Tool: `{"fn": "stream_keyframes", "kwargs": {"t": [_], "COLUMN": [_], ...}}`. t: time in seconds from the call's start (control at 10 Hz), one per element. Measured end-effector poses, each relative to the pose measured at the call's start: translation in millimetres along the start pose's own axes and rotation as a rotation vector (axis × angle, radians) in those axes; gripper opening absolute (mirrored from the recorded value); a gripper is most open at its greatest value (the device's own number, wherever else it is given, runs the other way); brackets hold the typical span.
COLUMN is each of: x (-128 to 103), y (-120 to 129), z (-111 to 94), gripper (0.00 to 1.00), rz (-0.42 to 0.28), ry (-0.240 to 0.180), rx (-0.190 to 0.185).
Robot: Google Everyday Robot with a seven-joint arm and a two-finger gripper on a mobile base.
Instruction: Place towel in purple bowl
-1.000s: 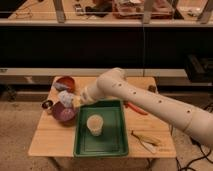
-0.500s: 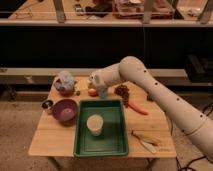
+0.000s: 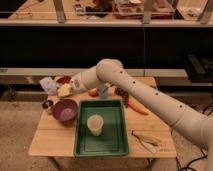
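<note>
The purple bowl [image 3: 65,110] stands on the left of the wooden table [image 3: 55,142], and nothing shows inside it. The towel [image 3: 49,85] is a pale crumpled cloth held up in the air by my gripper, behind the bowl. My gripper [image 3: 68,89] is at the end of the white arm [image 3: 145,97], right beside the towel and above the bowl's far rim. A yellowish patch sits at the gripper's tip.
A green tray [image 3: 112,142] with a cream cup [image 3: 95,124] fills the table's middle. A small metal cup [image 3: 48,105] stands left of the bowl and a red bowl [image 3: 64,80] behind it. An orange [image 3: 93,92], grapes [image 3: 122,95], a carrot [image 3: 135,106] and a banana [image 3: 145,140] lie to the right.
The gripper was over the purple bowl, drew back to the right, and has now moved left again with the towel still at its tip.
</note>
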Motion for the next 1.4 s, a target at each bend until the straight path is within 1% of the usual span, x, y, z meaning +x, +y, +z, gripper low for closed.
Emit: {"fn": "stream_keyframes", "kwargs": {"t": [0.1,0.2,0.3,0.5,0.6,0.7,0.8,0.9,1.0,1.1,1.3,1.4], "x": [-10,-16,-25,-34,-36,-35,-34,-33,-36,-41,-45,-50], "y": [14,21,32,50,58,71,79,86,96,109,119,125], "z": [29,44,68,96,108,116,119,121,129,135,136,139], "gripper": [0.00,0.00,0.00,0.00,0.00,0.02,0.07,0.14,0.25,0.39,0.56,0.69], "rz": [0.028,0.042,0.069,0.112,0.131,0.152,0.163,0.174,0.193,0.218,0.236,0.240], "ry": [-0.038,-0.059,-0.097,-0.152,-0.177,-0.202,-0.218,-0.235,-0.261,-0.282,-0.303,-0.322], "rx": [-0.022,-0.034,-0.052,-0.079,-0.088,-0.105,-0.127,-0.152,-0.173,-0.192,-0.217,-0.239]}}
